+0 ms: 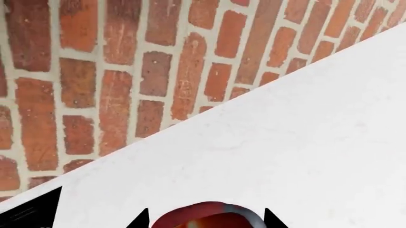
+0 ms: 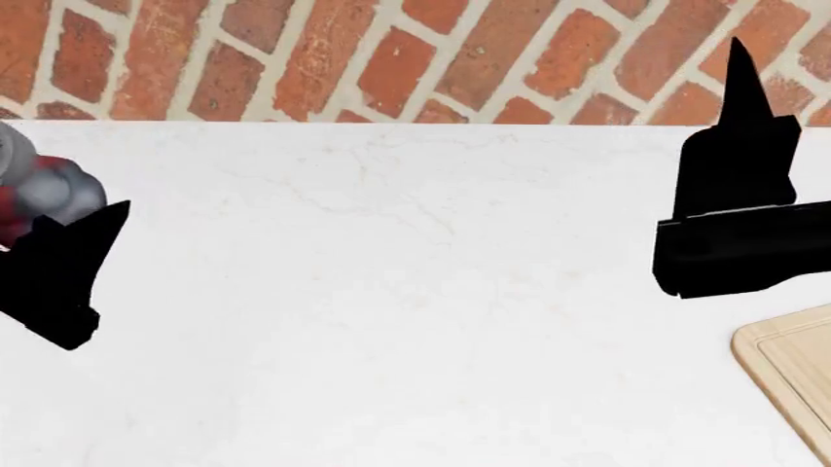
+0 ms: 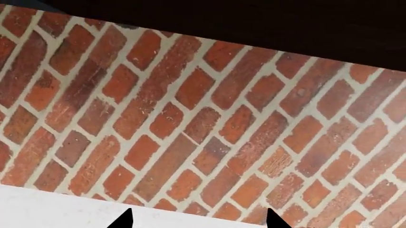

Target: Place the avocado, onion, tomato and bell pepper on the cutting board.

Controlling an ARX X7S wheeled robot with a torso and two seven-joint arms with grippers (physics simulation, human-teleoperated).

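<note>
One tomato [image 1: 204, 217] held between the left gripper's [image 1: 203, 223] fingertips. Right gripper [image 3: 198, 219] spread, holding nothing. One cutting board [image 2: 795, 368] corner visible on one counter [image 2: 389, 311].

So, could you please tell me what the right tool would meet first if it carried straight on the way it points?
Probably the brick wall. The right tool has nothing between its tips in the right wrist view, with only a strip of white counter below. Depth is unclear.

Head camera looks down over the white bench [image 2: 389, 321] toward the brick wall [image 2: 389, 58]; both wrist cameras sit low, facing that same wall across the bench edge
</note>
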